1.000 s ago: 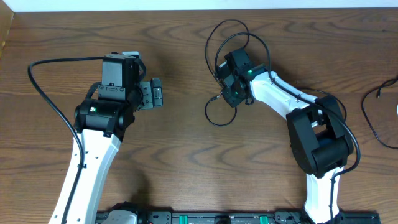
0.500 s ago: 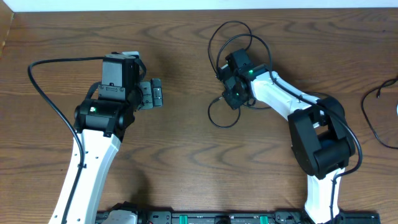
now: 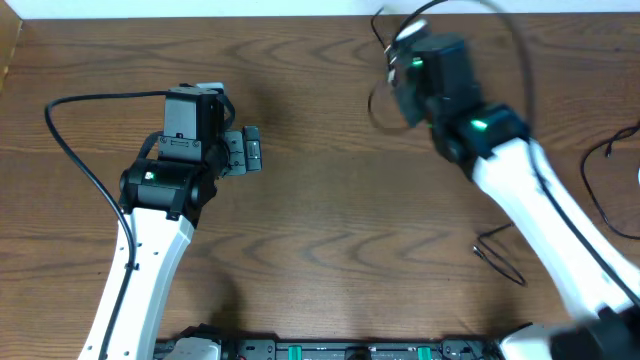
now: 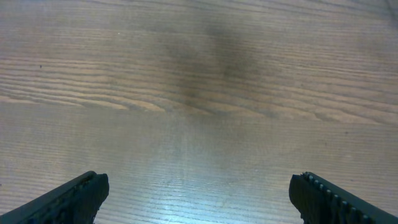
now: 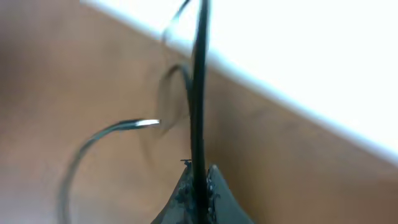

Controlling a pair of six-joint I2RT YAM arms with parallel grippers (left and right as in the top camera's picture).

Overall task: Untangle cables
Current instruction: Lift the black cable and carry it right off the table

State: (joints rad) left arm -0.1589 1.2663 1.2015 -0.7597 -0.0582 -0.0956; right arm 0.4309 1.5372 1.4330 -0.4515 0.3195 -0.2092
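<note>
My right gripper [image 5: 200, 179] is pinched tight on a thin black cable [image 5: 199, 93]. In the right wrist view the cable runs straight up out of my closed fingertips, and blurred loops of it curl away to the left. From overhead that arm is smeared with blur near the far edge of the tabletop [image 3: 320, 250], right of the middle. The cable's loops arc around the wrist, one of them reaching past the far edge.

My left gripper [image 3: 252, 148] sits over the left half of the tabletop, its jaws spread wide and holding nothing. The left wrist view shows plain wood grain between my two fingers [image 4: 74, 198].

The held cable's other end lies loose on the wood toward the near right corner. A second black cable [image 3: 600, 185] curves along the right edge, partly cut off by the frame.
</note>
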